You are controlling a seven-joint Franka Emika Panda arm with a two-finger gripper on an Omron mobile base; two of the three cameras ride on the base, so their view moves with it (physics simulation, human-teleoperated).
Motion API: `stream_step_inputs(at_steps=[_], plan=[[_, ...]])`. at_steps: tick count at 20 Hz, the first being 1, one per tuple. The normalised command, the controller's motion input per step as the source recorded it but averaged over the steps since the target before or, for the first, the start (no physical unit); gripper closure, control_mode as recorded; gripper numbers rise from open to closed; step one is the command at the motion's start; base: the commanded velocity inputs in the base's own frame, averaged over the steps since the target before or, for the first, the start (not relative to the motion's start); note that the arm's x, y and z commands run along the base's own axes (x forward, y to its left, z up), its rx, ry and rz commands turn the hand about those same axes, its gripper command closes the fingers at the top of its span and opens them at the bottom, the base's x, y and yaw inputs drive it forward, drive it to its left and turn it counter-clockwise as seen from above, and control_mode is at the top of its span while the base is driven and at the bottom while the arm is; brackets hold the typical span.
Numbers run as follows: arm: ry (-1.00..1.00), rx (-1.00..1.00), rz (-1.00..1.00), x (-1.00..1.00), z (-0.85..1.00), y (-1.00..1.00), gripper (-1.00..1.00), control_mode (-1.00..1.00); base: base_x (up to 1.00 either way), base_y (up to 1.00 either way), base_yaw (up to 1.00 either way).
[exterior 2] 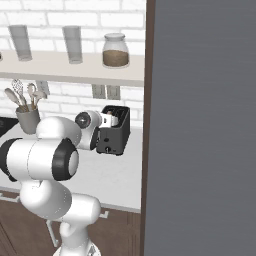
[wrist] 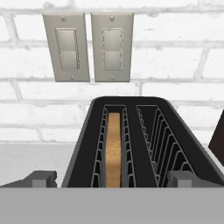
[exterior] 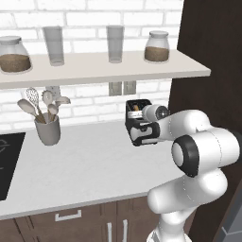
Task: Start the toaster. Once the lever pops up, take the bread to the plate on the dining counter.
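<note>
The dark grey toaster (exterior: 135,119) stands on the pale worktop against the brick wall, next to a tall dark cabinet. In the hand view I look down into the toaster (wrist: 131,144): the bread (wrist: 113,148), a golden-brown slice, sits upright in the left slot, while the right slot holds nothing. My gripper (wrist: 113,179) hovers just in front of and above the toaster, open, with one fingertip (wrist: 41,177) to each side and nothing between them. From the right base view my hand partly hides the left end of the toaster (exterior 2: 117,136). The plate and the dining counter are out of view.
A grey utensil holder (exterior: 47,130) stands at the left, beside a black hob (exterior: 7,160). A shelf (exterior: 104,71) with jars and glasses hangs overhead. The dark cabinet (exterior: 208,56) closes the right side. Two wall switches (wrist: 87,47) sit behind the toaster.
</note>
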Motion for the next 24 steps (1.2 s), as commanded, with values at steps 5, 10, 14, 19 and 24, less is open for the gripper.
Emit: stream_step_inputs(at_steps=[5,10,14,19,24], plan=[[0.00,0.00,0.00,0.00,0.00,0.00,-1.00,-1.00,0.00,0.00,0.00],[0.00,0.00,0.00,0.00,0.00,0.00,-1.00,-1.00,0.00,0.00,0.00],[0.00,0.00,0.00,0.00,0.00,0.00,-1.00,-1.00,0.00,0.00,0.00],[0.00,0.00,0.00,0.00,0.00,0.00,-1.00,-1.00,0.00,0.00,0.00],[0.00,0.00,0.00,0.00,0.00,0.00,-1.00,-1.00,0.00,0.00,0.00]])
